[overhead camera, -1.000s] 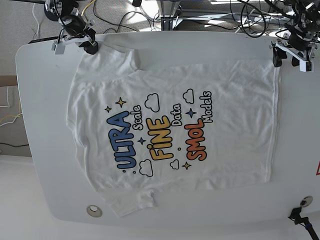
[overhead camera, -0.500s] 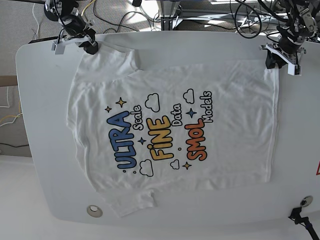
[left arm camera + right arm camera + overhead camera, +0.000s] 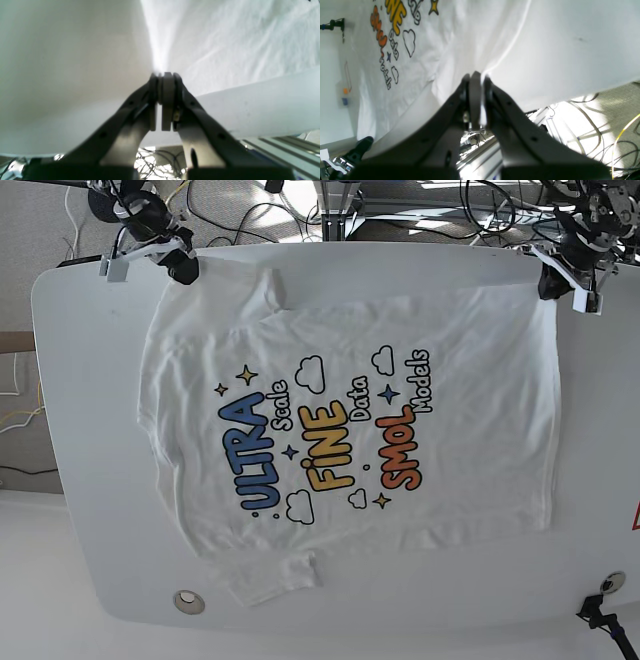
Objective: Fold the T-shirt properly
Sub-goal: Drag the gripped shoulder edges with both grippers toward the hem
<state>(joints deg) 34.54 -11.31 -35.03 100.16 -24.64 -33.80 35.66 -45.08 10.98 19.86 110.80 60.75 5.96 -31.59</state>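
**A:** What has changed on the table (image 3: 80, 380)?

**B:** The left gripper (image 3: 552, 283), at the two o'clock corner of the base view, stood off the cloth a second ago with its jaws apart. It has since moved in and pinched shut on the hem corner of the T-shirt (image 3: 350, 430). The whole shirt has also shifted slightly toward twelve o'clock, and its far edge looks drawn tauter.

**A:** What does that mean for the fold?

**B:** Both far corners now appear gripped, so I judge the shirt ready to be drawn over.

**A:** And the other arm?

**B:** The right gripper (image 3: 180, 272), at ten o'clock, stays pressed together on the shoulder end. Its wrist view shows white fabric caught between the pads (image 3: 475, 87).

**A:** Where does the shirt lie?

**B:** Print up, across the table's middle, its far edge held up off the table, neck toward nine o'clock, hem toward three.
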